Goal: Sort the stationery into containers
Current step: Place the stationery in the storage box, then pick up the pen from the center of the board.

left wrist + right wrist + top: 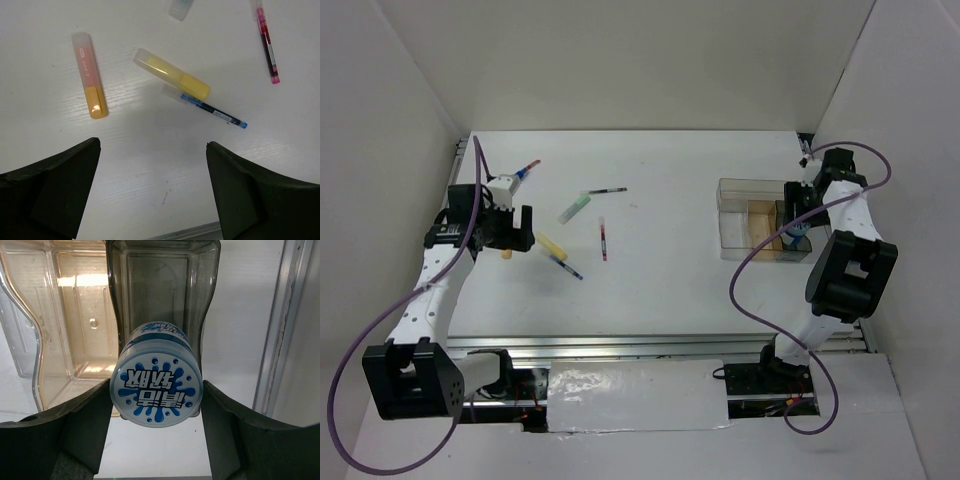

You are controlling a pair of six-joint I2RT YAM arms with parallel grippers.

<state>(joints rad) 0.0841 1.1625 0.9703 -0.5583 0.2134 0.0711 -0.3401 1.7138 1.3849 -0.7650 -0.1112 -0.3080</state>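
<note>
The right end effector [156,412] was clamped across the round blue-white tub [156,385], held at the smoky box's [75,325] near rim; the tub looked light, stiff and smooth-sided, likely to slip unless squeezed across its width; the left end effector [152,180] hung apart over the yellow marker [172,75] on the surface [150,140].

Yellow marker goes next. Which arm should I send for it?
Left. The left pincer, open, hangs close by the yellow marker, with the orange marker and blue pen nearby. The right pincer is far off at the smoky box, shut on the blue-white tub.
</note>
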